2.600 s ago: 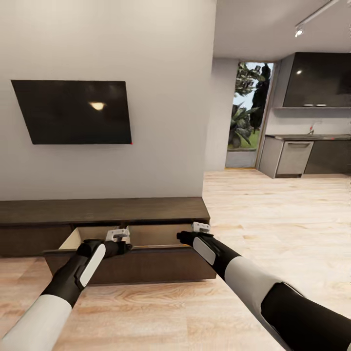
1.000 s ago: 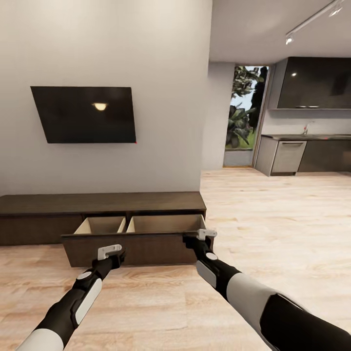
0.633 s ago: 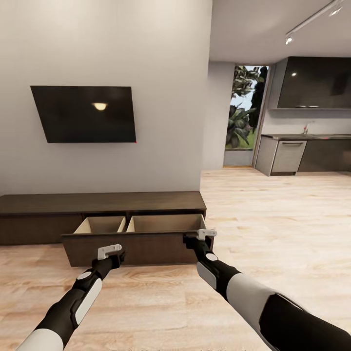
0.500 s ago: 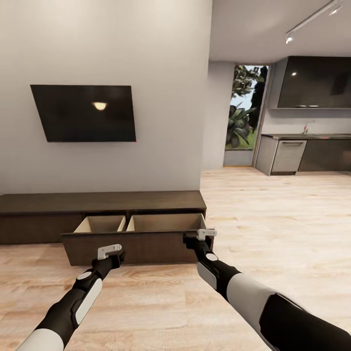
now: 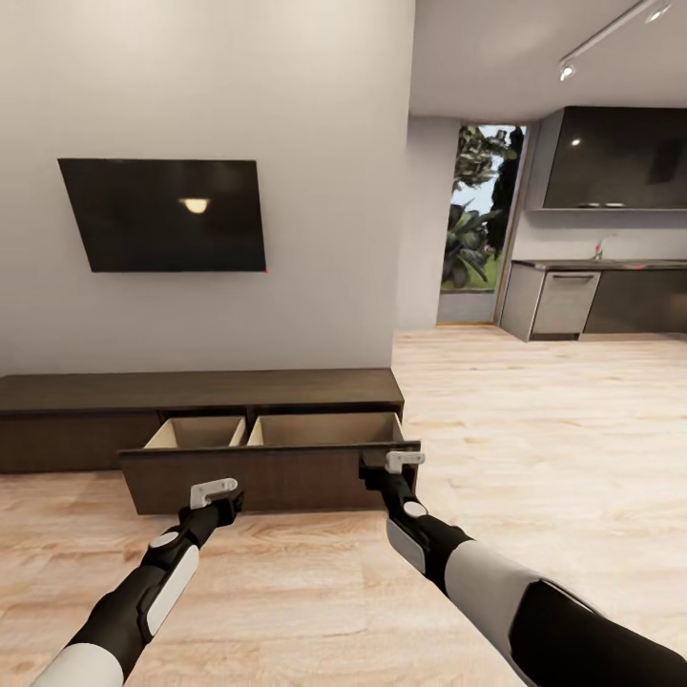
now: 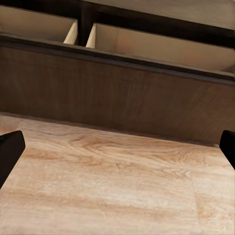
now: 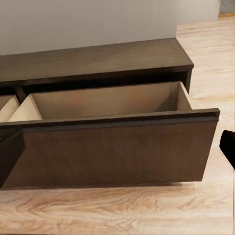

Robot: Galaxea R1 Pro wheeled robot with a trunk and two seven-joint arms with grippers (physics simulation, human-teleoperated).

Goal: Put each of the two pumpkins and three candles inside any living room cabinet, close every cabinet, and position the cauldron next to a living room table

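The cabinet (image 5: 200,391) stands on the wood floor (image 5: 534,420) against the pale wall (image 5: 239,86), below a dark wall-mounted screen (image 5: 167,215). Its wide drawer (image 5: 267,475) near the right end is pulled out, the dark front panel standing clear of the cabinet body. Behind that front lie two pale wood compartments side by side, split by a thin divider (image 5: 247,431): a smaller one toward the left (image 5: 196,434) and a longer one toward the right (image 5: 324,429). What shows of both compartments holds nothing; the front panel hides their lower parts in the head view. In the right wrist view the longer compartment (image 7: 105,100) is seen from above, and its pale walls and the part of its floor that shows are bare.

The left gripper (image 5: 218,498) hovers low in front of the drawer front, near its left part and not touching it. In the left wrist view its dark fingertips (image 6: 10,149) sit at the two far sides of the picture, so the jaws stand wide apart with nothing between them but floor and the drawer panel (image 6: 117,95).

The right gripper (image 5: 396,468) is up by the right end of the drawer front, at its top edge; whether it touches the panel I cannot tell. In the right wrist view its fingertips (image 7: 7,154) are likewise spread wide, with nothing held.

Beyond the wall's corner, a kitchen (image 5: 601,286) with dark grey cupboards sits well apart at the right.
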